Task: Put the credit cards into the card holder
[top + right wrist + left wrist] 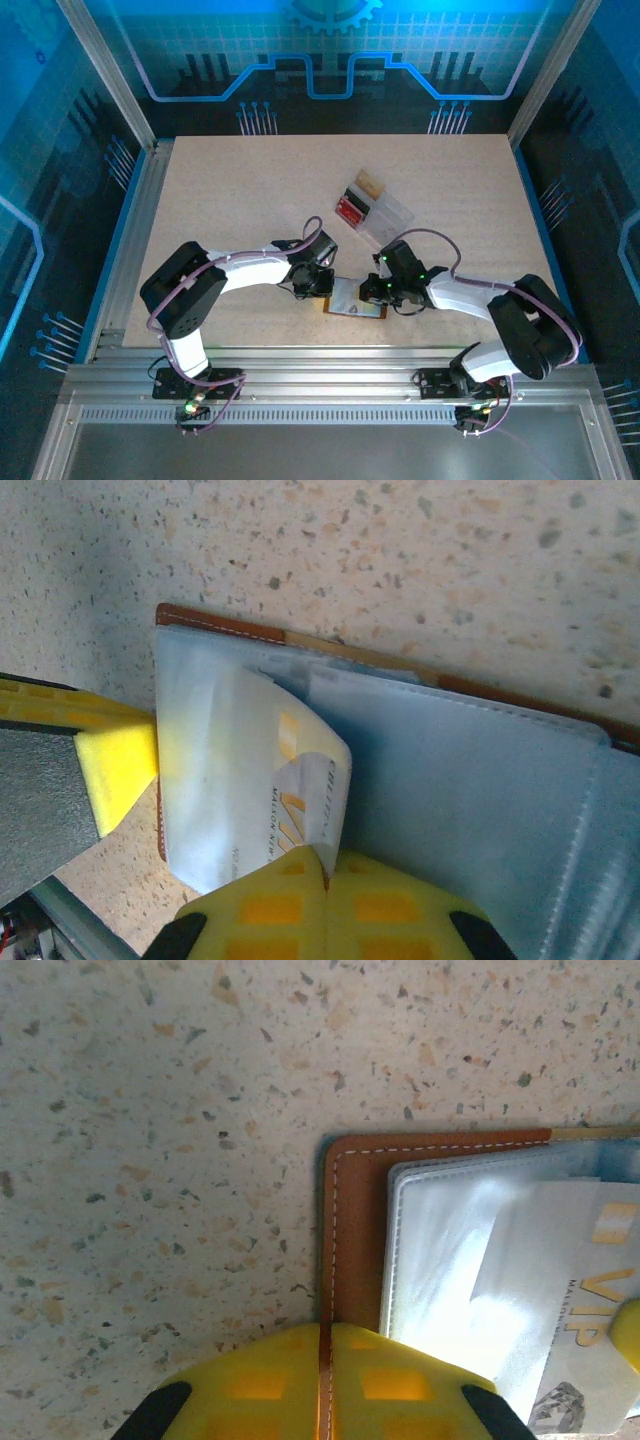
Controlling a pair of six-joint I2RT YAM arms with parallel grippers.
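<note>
Left jaws clamped on card holder [354, 1222] edge, right jaws pinching credit card [283, 785]

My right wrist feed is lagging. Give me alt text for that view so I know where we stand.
The right gripper, fingertips together, pinches the corner of a pale card marked VIP, which sits partly under a clear sleeve of the open brown card holder. The left gripper meets the holder's left edge, on a speckled table.
</note>
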